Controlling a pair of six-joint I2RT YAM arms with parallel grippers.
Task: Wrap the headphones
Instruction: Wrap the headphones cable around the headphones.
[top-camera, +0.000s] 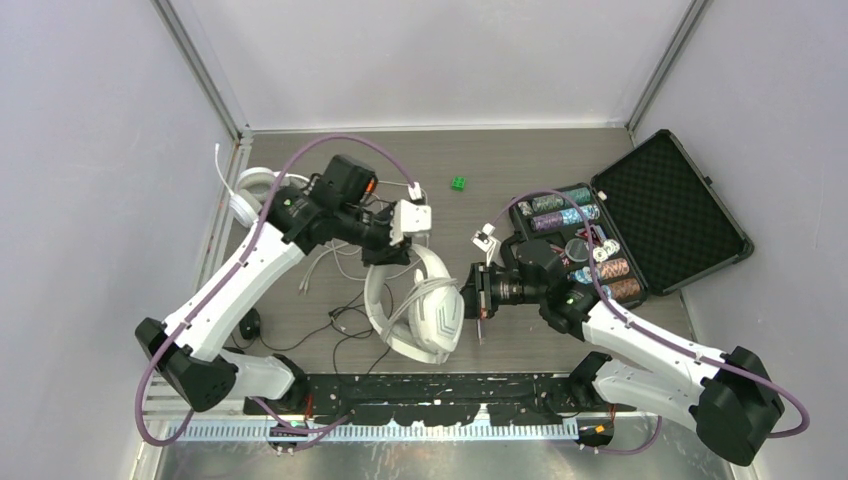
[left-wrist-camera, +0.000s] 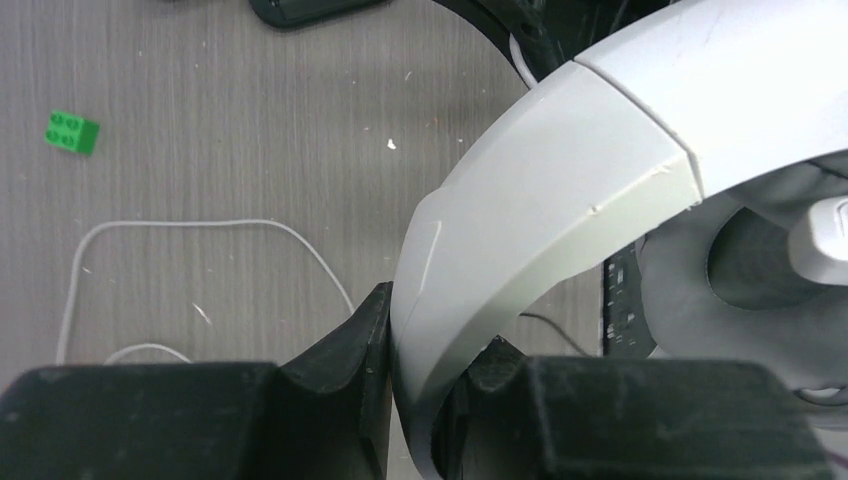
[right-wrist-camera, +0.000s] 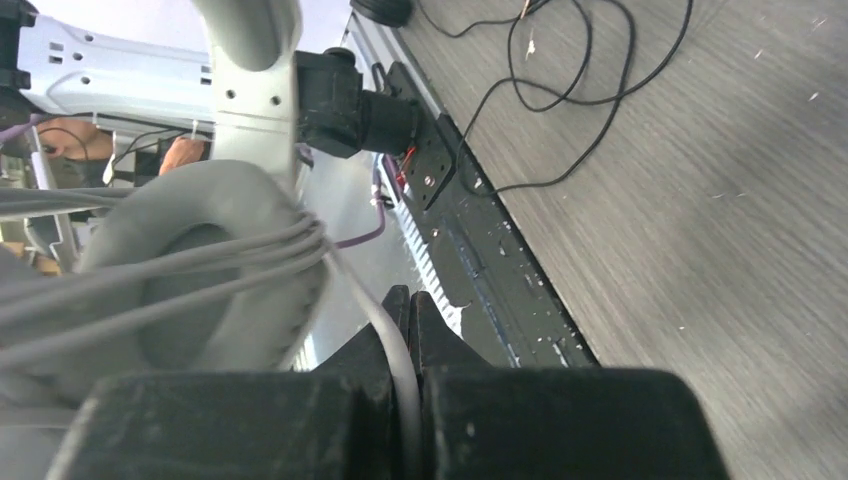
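Note:
A white over-ear headset (top-camera: 425, 305) is held up between my two arms at the table's middle. My left gripper (top-camera: 388, 245) is shut on its headband (left-wrist-camera: 540, 200), with the band pinched between the black fingers (left-wrist-camera: 345, 350); the grey ear pad (left-wrist-camera: 720, 270) is at the right. My right gripper (top-camera: 481, 300) is beside the ear cup and shut on the thin white cord (right-wrist-camera: 400, 345). Several turns of the cord lie across the grey padded cup (right-wrist-camera: 200, 260). A second white headset (top-camera: 250, 190) lies at the back left. A black cord (top-camera: 340, 330) trails over the table.
An open black foam-lined case of chips (top-camera: 640, 215) stands at the right. A green brick (top-camera: 458, 183) lies at the back middle and also shows in the left wrist view (left-wrist-camera: 72, 132). Loose white cord (left-wrist-camera: 200, 225) lies under the left arm. A black rail (top-camera: 440, 385) runs along the near edge.

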